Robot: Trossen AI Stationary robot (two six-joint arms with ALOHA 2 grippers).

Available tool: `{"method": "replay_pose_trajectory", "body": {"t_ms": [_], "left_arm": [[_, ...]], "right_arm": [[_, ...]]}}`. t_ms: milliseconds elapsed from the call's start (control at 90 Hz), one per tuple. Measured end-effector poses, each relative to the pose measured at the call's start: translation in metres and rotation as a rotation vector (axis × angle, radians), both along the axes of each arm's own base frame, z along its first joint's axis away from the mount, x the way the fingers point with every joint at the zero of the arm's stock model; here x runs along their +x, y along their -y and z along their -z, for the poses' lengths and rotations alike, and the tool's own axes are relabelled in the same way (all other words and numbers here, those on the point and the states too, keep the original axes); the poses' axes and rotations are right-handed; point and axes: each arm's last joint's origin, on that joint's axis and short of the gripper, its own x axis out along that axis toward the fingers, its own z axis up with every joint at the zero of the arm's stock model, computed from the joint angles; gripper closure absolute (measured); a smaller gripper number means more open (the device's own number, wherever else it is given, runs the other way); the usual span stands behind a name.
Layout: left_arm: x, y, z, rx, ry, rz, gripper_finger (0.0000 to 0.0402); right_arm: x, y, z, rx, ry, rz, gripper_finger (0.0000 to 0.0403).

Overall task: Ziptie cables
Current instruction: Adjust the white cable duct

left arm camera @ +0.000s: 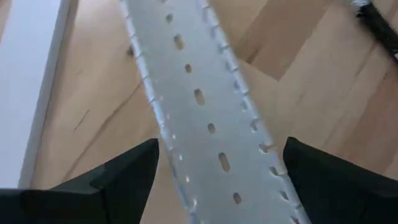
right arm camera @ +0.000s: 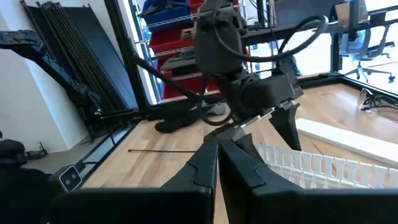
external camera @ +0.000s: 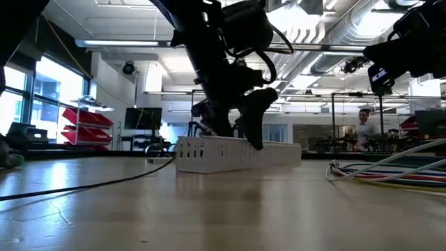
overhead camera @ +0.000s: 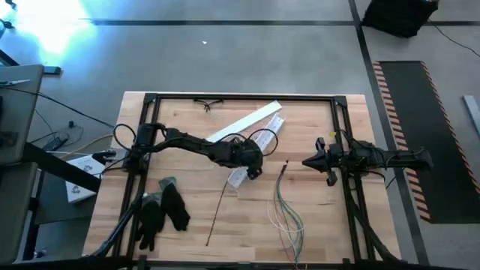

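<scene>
Near table centre: left gripper (overhead camera: 252,169) over long white slotted plastic channel (overhead camera: 244,127), fingers (left arm camera: 124,174) spread wide, straddling it, holding nothing. Loose bundle of thin pale green, grey, white, yellow cables (overhead camera: 289,214) at 5 o'clock, untouched. Right gripper (overhead camera: 309,160) at 3 o'clock, fingers closed, empty. Cables judged light, limp, slippery; gather mid-bundle.

Left gripper (external camera: 244,132) fingers straddling white channel (external camera: 237,153).

Grey floor (overhead camera: 225,60), bright windows (external camera: 49,84) (left side).
</scene>
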Motion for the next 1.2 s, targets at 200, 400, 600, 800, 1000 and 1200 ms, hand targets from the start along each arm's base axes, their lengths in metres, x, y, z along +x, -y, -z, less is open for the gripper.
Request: {"method": "replay_pose_trajectory", "body": {"t_ms": [200,400,600,800,1000,1200], "left_arm": [[-0.003,-0.009,0.004,-0.05,-0.027,-0.001,0.0078],[-0.003,-0.013,0.005,-0.101,-0.035,0.025,0.0082],[-0.001,-0.01,0.0,-0.128,-0.034,0.119,0.0124],[-0.001,-0.009,0.0,-0.144,-0.041,0.14,0.0193],[0.004,-0.009,-0.013,-0.1,-0.056,0.174,0.0231],[0.012,-0.007,-0.049,0.004,-0.122,0.283,0.0233]], "right_arm": [[0.0,0.0,0.0,0.0,0.0,0.0,0.0403],[0.0,0.0,0.0,0.0,0.0,0.001,0.0403],[0.0,0.0,0.0,0.0,0.0,0.0,0.0403],[0.0,0.0,0.0,0.0,0.0,0.0,0.0403],[0.0,0.0,0.0,0.0,0.0,0.0,0.0403],[0.0,0.0,0.0,0.0,-0.001,0.0,0.0403]]}}
